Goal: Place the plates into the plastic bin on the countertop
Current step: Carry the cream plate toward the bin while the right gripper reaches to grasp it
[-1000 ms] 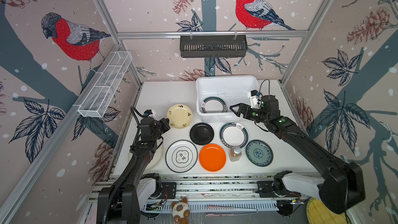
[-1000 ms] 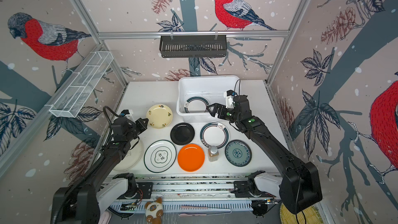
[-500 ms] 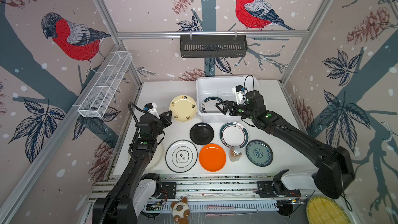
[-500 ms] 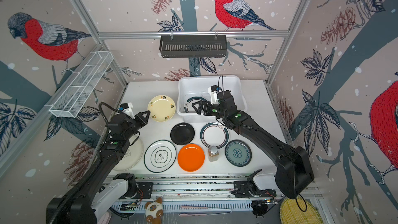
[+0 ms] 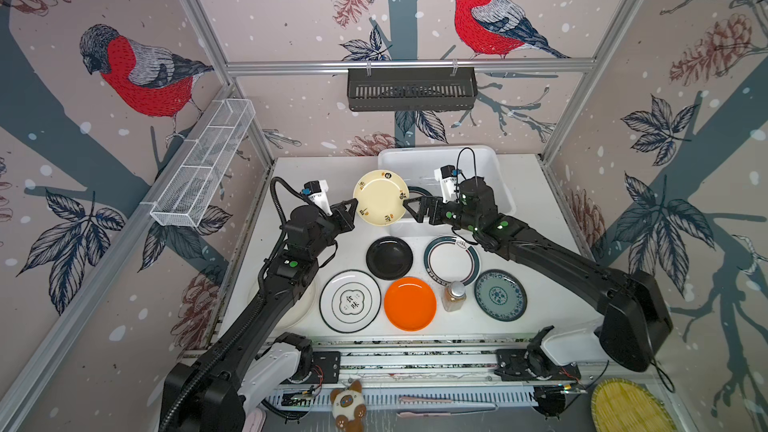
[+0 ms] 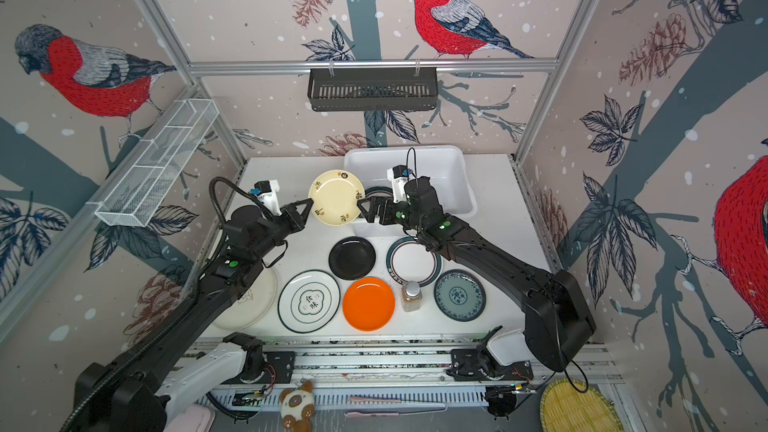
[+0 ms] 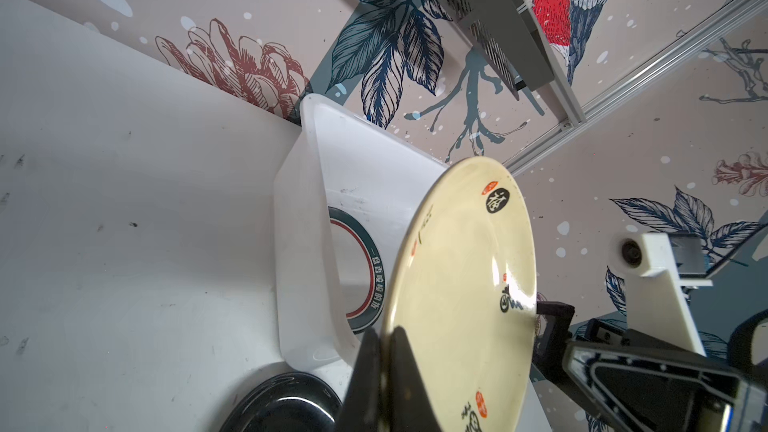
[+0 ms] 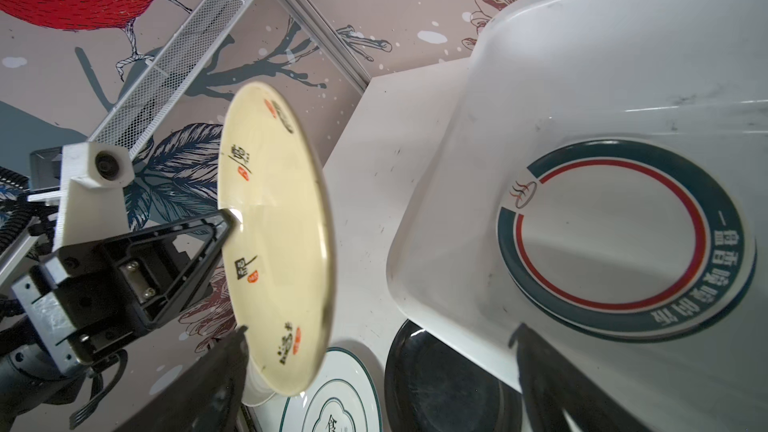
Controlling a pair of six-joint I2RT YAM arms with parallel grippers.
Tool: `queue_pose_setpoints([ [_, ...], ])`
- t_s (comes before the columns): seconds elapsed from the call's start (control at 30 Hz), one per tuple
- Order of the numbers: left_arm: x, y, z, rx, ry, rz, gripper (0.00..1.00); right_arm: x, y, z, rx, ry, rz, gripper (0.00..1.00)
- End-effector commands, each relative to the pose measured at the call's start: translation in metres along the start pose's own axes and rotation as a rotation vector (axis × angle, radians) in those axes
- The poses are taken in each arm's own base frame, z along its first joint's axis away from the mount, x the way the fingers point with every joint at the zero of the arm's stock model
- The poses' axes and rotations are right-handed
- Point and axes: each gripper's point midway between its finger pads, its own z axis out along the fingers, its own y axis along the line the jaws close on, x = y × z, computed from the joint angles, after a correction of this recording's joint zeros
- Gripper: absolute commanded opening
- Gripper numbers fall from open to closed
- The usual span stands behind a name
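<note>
Cream plate (image 5: 380, 198) hangs clear of the table (image 5: 536, 184), pinched at its rim by the left hand (image 5: 354, 202). It is tipped up just beside the plastic bin (image 5: 498, 168), presumably to offer its free edge. The right hand (image 5: 411, 210) stands wide open at that edge, gripping nothing (a handover, I'd guess). In the bin lies one teal-rimmed plate (image 8: 623, 243). The rest, the orange plate (image 5: 409, 303) among them, lie flat on the table.
</note>
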Motion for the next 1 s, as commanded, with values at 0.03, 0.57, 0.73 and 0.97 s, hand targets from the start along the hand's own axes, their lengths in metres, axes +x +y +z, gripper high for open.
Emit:
queue_pose_setpoints([
  [0.03, -0.014, -0.02, 0.005, 0.052, -0.066, 0.019, 0.0, -0.014, 0.016, 0.002, -0.06, -0.044, -0.001, 0.96],
  [0.57, -0.006, -0.027, 0.014, 0.078, -0.023, 0.032, 0.0, -0.011, 0.003, 0.019, -0.045, -0.042, 0.051, 0.09],
  [0.73, -0.005, -0.026, 0.021, 0.068, 0.0, 0.039, 0.0, -0.013, -0.003, 0.018, -0.035, -0.054, 0.073, 0.01],
  [0.97, -0.007, -0.026, 0.019, 0.064, -0.016, 0.08, 0.67, -0.019, -0.009, 0.016, -0.021, -0.073, 0.087, 0.0],
])
